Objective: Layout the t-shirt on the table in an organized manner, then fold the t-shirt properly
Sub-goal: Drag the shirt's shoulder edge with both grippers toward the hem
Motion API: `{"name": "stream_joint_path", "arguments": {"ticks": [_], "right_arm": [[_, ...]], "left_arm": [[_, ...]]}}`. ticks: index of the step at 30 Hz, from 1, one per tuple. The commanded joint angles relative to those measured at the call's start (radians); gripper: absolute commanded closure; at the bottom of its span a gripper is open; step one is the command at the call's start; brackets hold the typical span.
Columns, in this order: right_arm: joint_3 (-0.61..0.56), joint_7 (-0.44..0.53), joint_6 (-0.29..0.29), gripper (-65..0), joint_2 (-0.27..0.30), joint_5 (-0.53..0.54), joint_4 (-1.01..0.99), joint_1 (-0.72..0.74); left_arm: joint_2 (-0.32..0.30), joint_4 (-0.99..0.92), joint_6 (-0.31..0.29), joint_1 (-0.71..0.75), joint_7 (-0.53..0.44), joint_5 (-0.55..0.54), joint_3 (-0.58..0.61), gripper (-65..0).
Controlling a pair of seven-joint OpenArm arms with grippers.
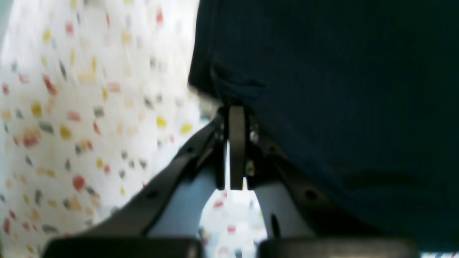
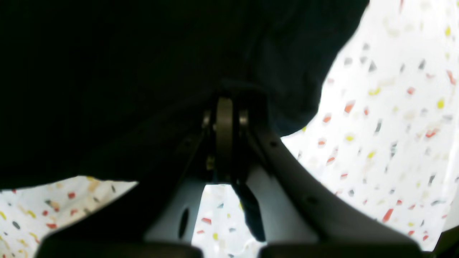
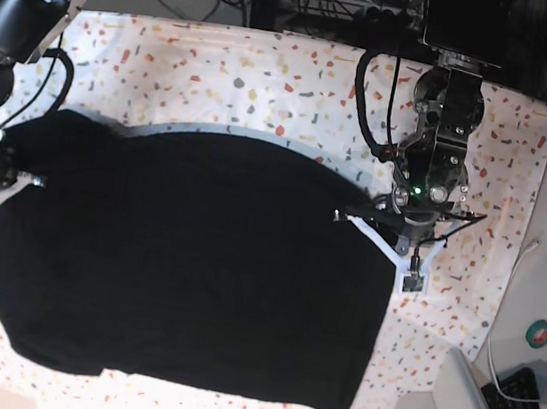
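Fingers [image 1: 236, 118] of both arms clench the t-shirt's [image 3: 185, 264] edges (black side up).

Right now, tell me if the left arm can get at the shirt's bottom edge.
Yes. The left gripper is shut on the t-shirt at one bottom corner, so it is already at that edge; it would not have to let go first.

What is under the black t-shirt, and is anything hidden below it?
The t-shirt lies spread on the flecked table, which shows all around it. Only table is visible at its edges. Whatever lies beneath the cloth, and the shirt's underside, is covered and cannot be seen.
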Motion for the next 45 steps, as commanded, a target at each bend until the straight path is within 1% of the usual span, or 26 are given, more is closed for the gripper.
{"name": "stream_joint_path", "arguments": {"ticks": [1, 4, 5, 7, 9, 13, 15, 17, 19, 22, 24, 28, 31, 33, 36, 39, 42, 45], "right_arm": [[-0.021, 0.013, -0.003, 0.0, 0.027, 0.003, -0.007, 0.045], [-0.062, 0.015, -0.005, 0.0, 0.048, 0.003, -0.067, 0.099], [-0.07, 0.022, -0.015, 0.0, 0.05, 0.003, -0.089, 0.116], [-0.071, 0.041, -0.078, 0.0, 0.053, 0.003, -0.139, 0.15], [-0.071, 0.099, -0.114, 0.0, 0.07, 0.003, -0.207, 0.179], [-0.071, 0.191, -0.117, 0.0, 0.108, 0.003, -0.391, 0.246], [-0.071, 0.237, -0.118, 0.0, 0.128, 0.003, -0.465, 0.268], [-0.071, 0.279, -0.118, 0.0, 0.143, 0.003, -0.524, 0.291], [-0.071, 0.302, -0.118, 0.0, 0.16, 0.003, -0.581, 0.318], [-0.071, 0.337, -0.118, 0.0, 0.171, 0.003, -0.644, 0.348], [-0.071, 0.355, -0.118, 0.0, 0.173, 0.003, -0.676, 0.361], [-0.071, 0.372, -0.12, 0.0, 0.17, 0.003, -0.702, 0.372], [-0.071, 0.394, -0.124, 0.0, 0.168, 0.003, -0.705, 0.372], [-0.071, 0.397, -0.147, 0.0, 0.166, 0.003, -0.705, 0.371], [-0.071, 0.4, -0.149, 0.0, 0.165, 0.004, -0.705, 0.371], [-0.071, 0.437, -0.149, 0.0, 0.148, 0.004, -0.705, 0.371], [-0.071, 0.447, -0.146, 0.0, 0.145, 0.004, -0.705, 0.371], [-0.073, 0.472, -0.146, 0.0, 0.143, 0.004, -0.705, 0.374]], "left_arm": [[0.003, 0.013, 0.006, -0.029, -0.016, 0.009, -0.003, 0.0], [0.006, -0.035, 0.012, -0.073, -0.013, 0.015, -0.004, 0.0], [0.006, -0.066, 0.026, -0.092, -0.013, 0.015, -0.004, 0.0], [0.006, -0.121, 0.045, -0.115, -0.019, 0.009, -0.004, 0.0], [0.008, -0.165, 0.046, -0.142, -0.019, 0.009, -0.004, 0.0], [0.008, -0.201, 0.046, -0.177, -0.03, 0.009, -0.006, 0.0], [0.008, -0.21, 0.046, -0.182, -0.057, 0.009, -0.037, 0.0], [0.008, -0.244, 0.046, -0.201, -0.063, 0.009, -0.08, 0.0], [0.008, -0.299, 0.046, -0.225, -0.066, 0.009, -0.087, 0.0], [0.008, -0.346, 0.046, -0.243, -0.069, 0.009, -0.089, 0.0], [0.008, -0.354, 0.046, -0.25, -0.079, 0.009, -0.089, 0.0], [0.008, -0.363, 0.046, -0.254, -0.134, 0.009, -0.087, 0.0], [0.009, -0.38, 0.046, -0.277, -0.139, 0.009, -0.087, 0.0], [0.009, -0.411, 0.046, -0.3, -0.139, 0.01, -0.087, 0.0], [0.008, -0.457, 0.043, -0.328, -0.142, 0.015, -0.087, 0.0], [0.008, -0.491, 0.043, -0.339, -0.177, 0.012, -0.086, 0.0], [0.008, -0.512, 0.043, -0.339, -0.211, 0.018, -0.086, 0.0], [0.006, -0.537, 0.043, -0.342, -0.217, 0.014, -0.044, 0.0]]}}
